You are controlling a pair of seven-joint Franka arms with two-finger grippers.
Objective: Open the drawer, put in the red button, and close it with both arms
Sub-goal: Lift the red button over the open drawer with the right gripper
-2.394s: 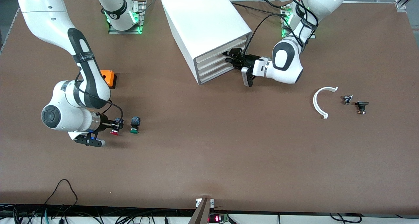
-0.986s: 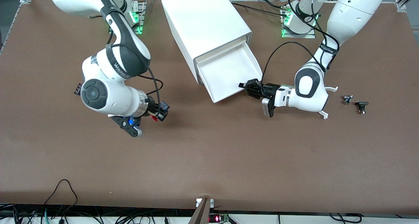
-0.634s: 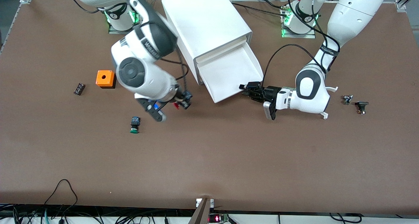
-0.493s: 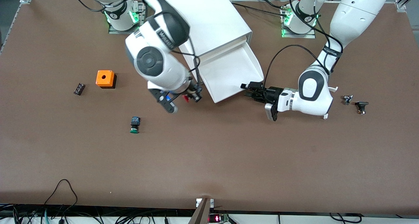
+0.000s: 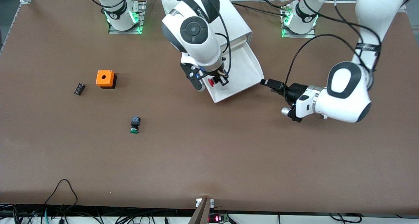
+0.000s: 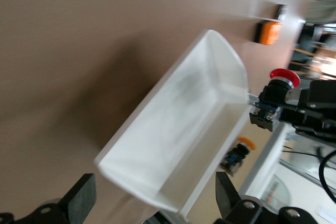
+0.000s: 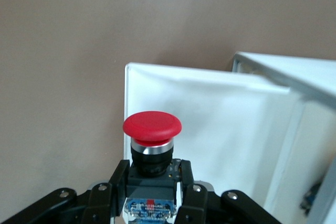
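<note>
- A small black part [image 5: 79, 88], an orange block [image 5: 105, 79] and a green-capped button [image 5: 134, 125] lie on the worktop [image 5: 209, 158], well apart from the drawer [image 5: 244, 76] toward the right arm's end.
- The right hand [image 5: 218, 81] hangs over the drawer's open tray, gripping the red button [image 5: 213, 82] by its black-and-blue body, cap clear of the fingers.
- The drawer stands pulled out of the white cabinet [image 5: 229, 24], its tray bare.
- To do this step well, I judge the button should go low over the middle of the tray, away from the walls, before the grip lets go, so it does not bounce out.
- The left hand [image 5: 274, 85] is moving away from the drawer's front corner, fingers wide and holding nothing.
</note>
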